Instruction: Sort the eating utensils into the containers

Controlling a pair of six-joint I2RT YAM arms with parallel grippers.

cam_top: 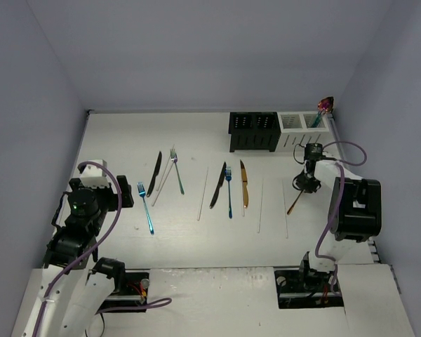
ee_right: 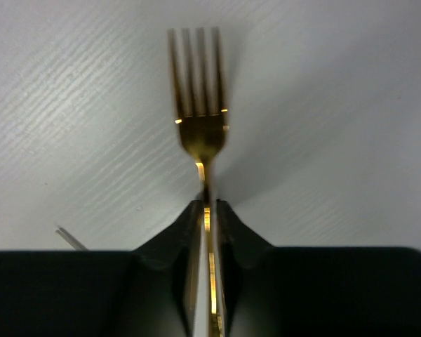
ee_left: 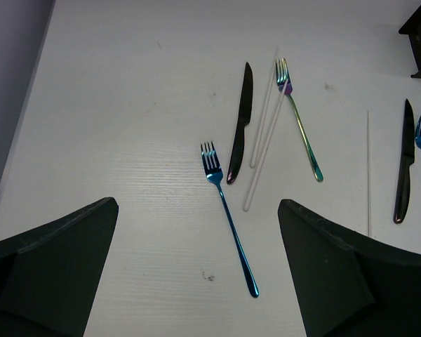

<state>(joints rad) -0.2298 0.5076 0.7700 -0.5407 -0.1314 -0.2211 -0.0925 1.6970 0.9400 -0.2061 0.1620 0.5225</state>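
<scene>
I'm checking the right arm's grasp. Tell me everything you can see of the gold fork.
The gold fork is slim, shiny and metal-looking, with four straight tines and a narrow neck. The right gripper is shut on its handle just behind the neck, one finger each side. Tines point away from the gripper over the white table; contact with it is unclear.

A white desk (cam_top: pixel 196 242) with a faint, fine grain and a few small dark specks fills the scene. Plain, pale lavender-grey walls close it in on three sides: a back wall (cam_top: pixel 210 56), a left wall (cam_top: pixel 28 105) and a right wall (cam_top: pixel 400 91). The light is soft and even, casting only weak shadows.
</scene>
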